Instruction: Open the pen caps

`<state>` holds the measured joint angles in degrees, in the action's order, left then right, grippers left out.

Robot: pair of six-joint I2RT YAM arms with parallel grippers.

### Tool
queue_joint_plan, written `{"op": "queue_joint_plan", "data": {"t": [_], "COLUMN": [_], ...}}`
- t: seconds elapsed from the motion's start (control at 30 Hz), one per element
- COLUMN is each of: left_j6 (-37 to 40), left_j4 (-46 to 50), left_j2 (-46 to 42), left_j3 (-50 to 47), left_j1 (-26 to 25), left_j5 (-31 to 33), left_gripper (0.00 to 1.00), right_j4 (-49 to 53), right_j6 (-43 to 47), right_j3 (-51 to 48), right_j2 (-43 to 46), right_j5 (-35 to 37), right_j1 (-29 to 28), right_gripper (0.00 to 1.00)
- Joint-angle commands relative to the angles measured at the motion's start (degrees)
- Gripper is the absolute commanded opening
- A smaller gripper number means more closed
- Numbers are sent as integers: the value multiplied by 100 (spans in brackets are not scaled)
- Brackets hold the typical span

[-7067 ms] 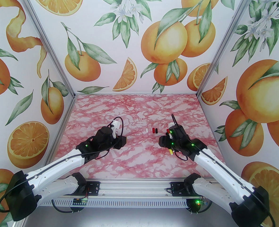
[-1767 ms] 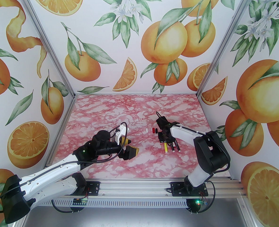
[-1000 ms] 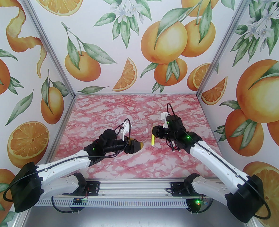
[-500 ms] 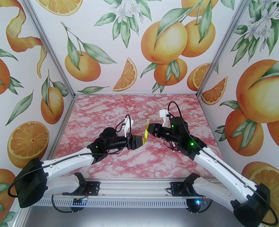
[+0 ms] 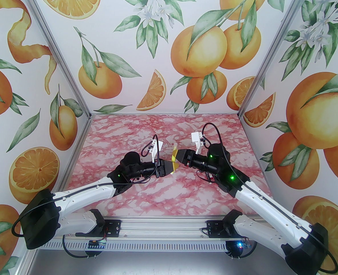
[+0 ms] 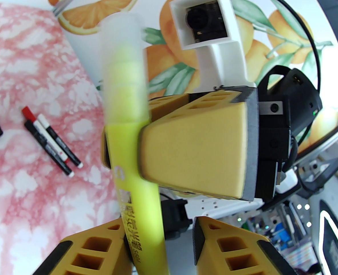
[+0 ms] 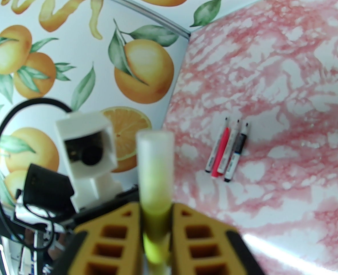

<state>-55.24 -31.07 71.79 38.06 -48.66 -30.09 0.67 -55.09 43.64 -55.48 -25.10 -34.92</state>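
From above, the right gripper clamps a yellow pen over the counter, with the left gripper at its lower end. Left wrist: that gripper's fingers flank the pen, one not touching. Right wrist: the cap sits on the pen.

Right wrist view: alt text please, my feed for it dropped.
The right end effector grips a yellow highlighter centre frame, its frosted cap still on. Beyond it, four pens lie side by side on the pink marble table.

Bright even light; wrist views curve, close yellow pen blurred.
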Motion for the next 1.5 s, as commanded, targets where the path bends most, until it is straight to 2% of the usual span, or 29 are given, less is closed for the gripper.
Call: {"op": "queue_joint_plan", "data": {"t": [0.0, 0.17, 0.3, 0.4, 0.57, 0.73, 0.93, 1.27, 1.47], "left_j6": [91, 350, 679, 1125, 1530, 1903, 2051, 2105, 2104], "left_j4": [-45, 264, 604, 1255, 1493, 1779, 1894, 1859, 1796], "left_j2": [-117, -207, -321, -415, -525, -652, -558, -250, -181], "left_j3": [192, 178, 157, 190, 53, 35, 100, 343, 404], "left_j1": [36, 34, 33, 37, 30, -47, -150, -361, -461], "left_j5": [-69, -55, -39, 61, -84, -155, -241, -321, -408], "left_gripper": [24, 11, 7, 5, 5, 5, 6, 7, 7], "right_j4": [-339, -282, -104, 271, 927, 1766, 1674, 1321, 1260], "right_j6": [-55, -41, 44, 174, 394, 647, 658, 622, 624], "right_j3": [-107, -136, -110, -71, 34, 274, 253, 251, 241], "right_j2": [77, 134, 218, 380, 685, 880, 810, 548, 433], "right_j5": [-157, -153, -128, 62, 355, 924, 802, 829, 1026], "right_j1": [-65, -61, -64, -59, -66, -61, -90, -339, -446], "right_gripper": [18, 20, 32, 40, 51, 57, 63, 64, 52]}}
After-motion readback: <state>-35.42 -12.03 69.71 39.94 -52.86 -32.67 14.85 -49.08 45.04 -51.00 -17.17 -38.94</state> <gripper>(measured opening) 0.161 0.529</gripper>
